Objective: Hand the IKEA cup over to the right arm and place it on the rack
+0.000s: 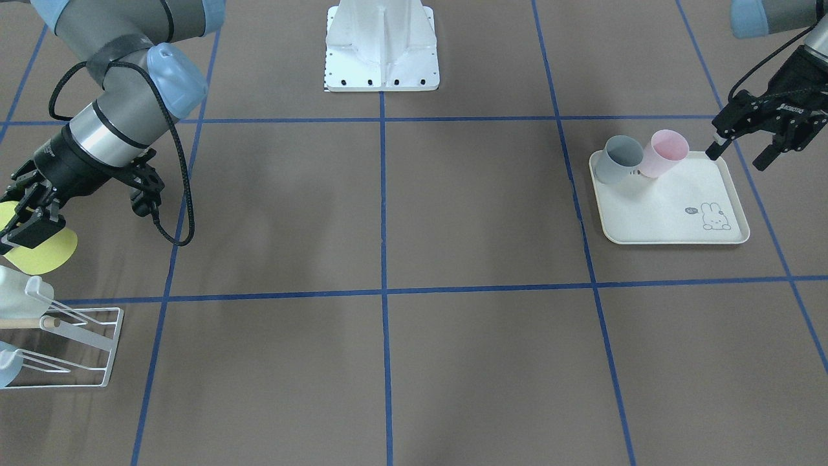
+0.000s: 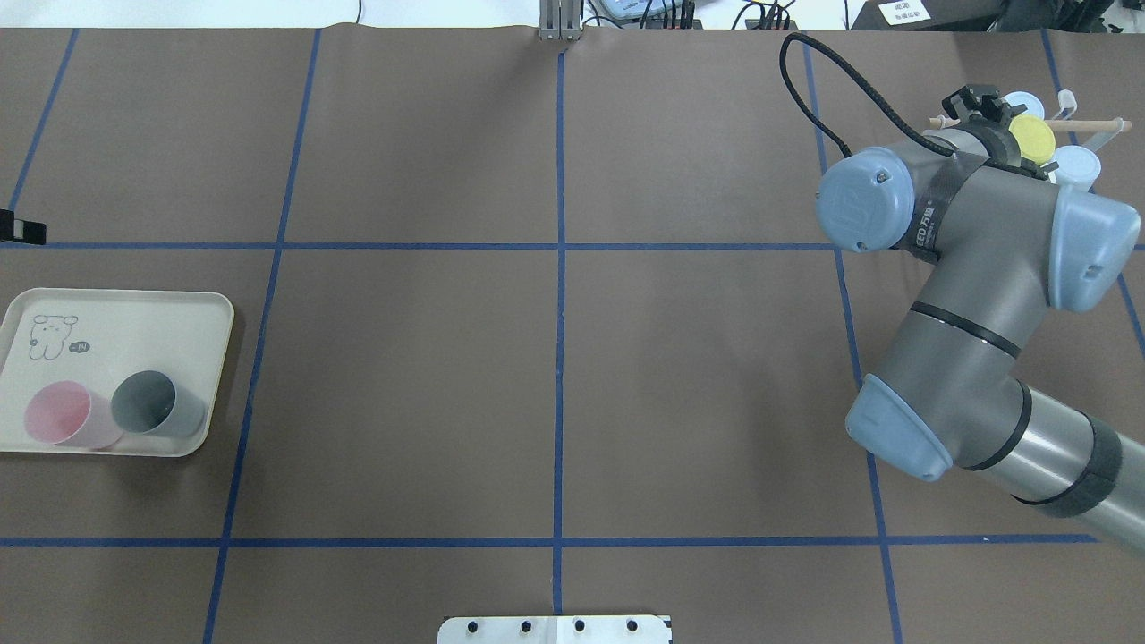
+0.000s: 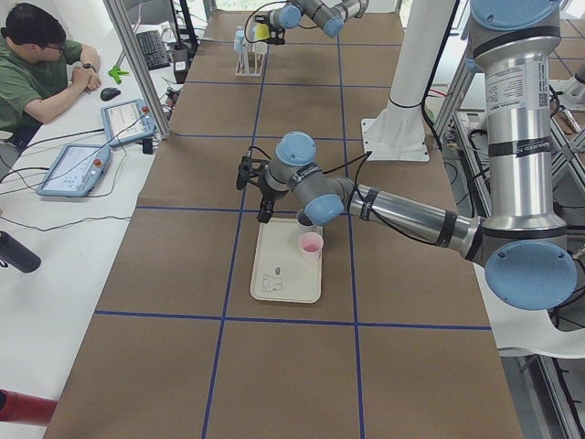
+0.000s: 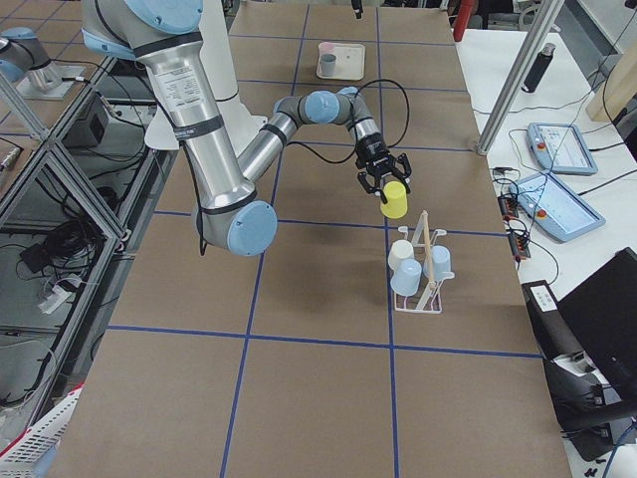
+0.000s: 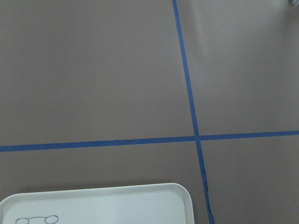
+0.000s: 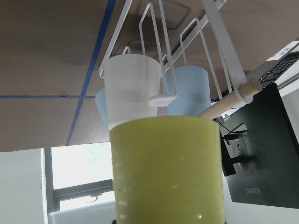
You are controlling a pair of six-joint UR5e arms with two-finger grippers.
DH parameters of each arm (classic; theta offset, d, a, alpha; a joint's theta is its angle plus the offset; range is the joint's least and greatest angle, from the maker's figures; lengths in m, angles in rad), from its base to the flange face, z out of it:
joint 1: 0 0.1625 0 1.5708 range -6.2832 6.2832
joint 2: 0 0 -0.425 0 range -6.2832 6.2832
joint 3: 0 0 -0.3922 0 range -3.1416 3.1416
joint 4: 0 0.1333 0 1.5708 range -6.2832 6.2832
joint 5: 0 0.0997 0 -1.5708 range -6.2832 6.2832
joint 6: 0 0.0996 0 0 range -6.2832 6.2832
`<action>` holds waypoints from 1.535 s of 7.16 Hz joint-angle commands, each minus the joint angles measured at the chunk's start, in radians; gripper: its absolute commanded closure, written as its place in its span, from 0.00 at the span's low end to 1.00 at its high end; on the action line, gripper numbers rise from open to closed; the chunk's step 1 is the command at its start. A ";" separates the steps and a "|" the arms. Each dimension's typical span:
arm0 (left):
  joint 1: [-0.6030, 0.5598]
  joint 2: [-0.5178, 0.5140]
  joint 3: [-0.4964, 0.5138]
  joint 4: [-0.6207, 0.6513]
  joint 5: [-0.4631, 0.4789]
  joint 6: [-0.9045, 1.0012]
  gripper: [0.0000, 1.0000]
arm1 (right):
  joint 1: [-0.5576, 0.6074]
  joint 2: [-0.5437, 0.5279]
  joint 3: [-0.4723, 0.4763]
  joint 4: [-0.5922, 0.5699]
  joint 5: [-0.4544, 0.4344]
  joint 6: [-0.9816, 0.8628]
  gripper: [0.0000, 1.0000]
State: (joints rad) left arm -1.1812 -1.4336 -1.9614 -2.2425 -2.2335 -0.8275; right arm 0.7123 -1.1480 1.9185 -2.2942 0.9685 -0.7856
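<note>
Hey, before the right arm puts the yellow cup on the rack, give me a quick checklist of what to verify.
1. Right gripper shut on the yellow cup: ok.
2. Handover done, left gripper open and empty beside the tray: ok.
3. Yellow cup close to the rack but not touching it: ok.
4. Rack has room beside the white cup and two blue cups: ok, bare wires show.
5. Yellow cup's open end turned toward a prong: cannot tell.
</note>
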 commanded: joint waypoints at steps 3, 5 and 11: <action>0.000 0.001 -0.005 0.000 0.000 -0.002 0.00 | -0.002 -0.053 -0.068 0.156 -0.014 -0.035 0.42; 0.000 0.001 -0.002 0.000 0.000 -0.002 0.00 | -0.002 -0.052 -0.069 0.156 -0.014 -0.040 0.41; 0.002 -0.001 0.001 0.000 0.005 -0.007 0.00 | 0.018 -0.050 -0.107 0.202 -0.014 -0.073 0.40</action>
State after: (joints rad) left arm -1.1802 -1.4341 -1.9607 -2.2427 -2.2305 -0.8345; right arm 0.7297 -1.1993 1.8362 -2.1169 0.9541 -0.8552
